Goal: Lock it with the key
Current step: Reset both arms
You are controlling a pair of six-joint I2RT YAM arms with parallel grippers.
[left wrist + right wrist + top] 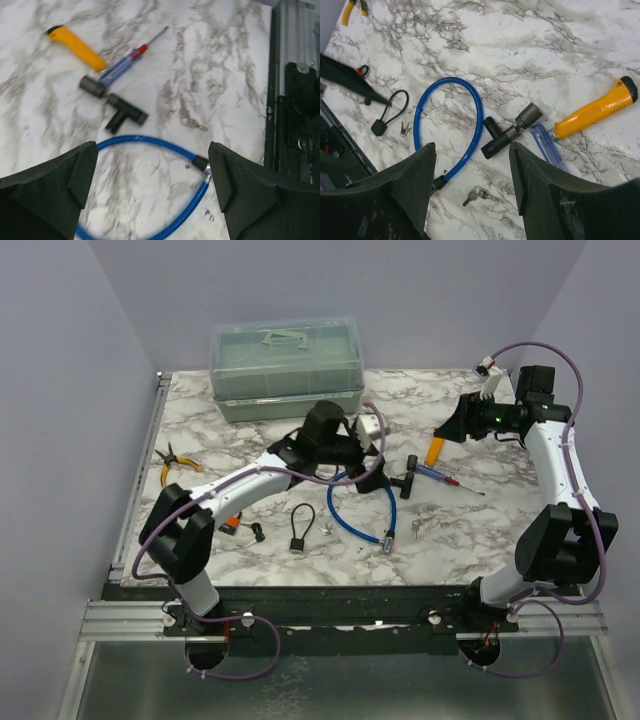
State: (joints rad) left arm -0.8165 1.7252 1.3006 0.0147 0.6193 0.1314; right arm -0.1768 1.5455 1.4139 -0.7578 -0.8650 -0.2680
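A blue cable lock [352,512] lies looped on the marble table [480,530], its black end cap [200,162] close to my left gripper's right finger [255,195]. The black T-shaped lock body [405,478] lies apart from the cable, next to a bunch of keys [416,529]. My left gripper [376,468] hovers over the loop [150,141], open and empty [152,185]. My right gripper [447,427] hangs at the back right, open and empty [472,185], looking down on the keys [480,193], lock body [507,132] and cable [450,120].
A yellow-handled tool [436,450] and a blue-and-red screwdriver [450,478] lie beside the lock body. A small black cable padlock [300,525] with small keys [403,129] sits front left. Yellow pliers [175,465] lie far left. A clear green box [287,365] stands at the back.
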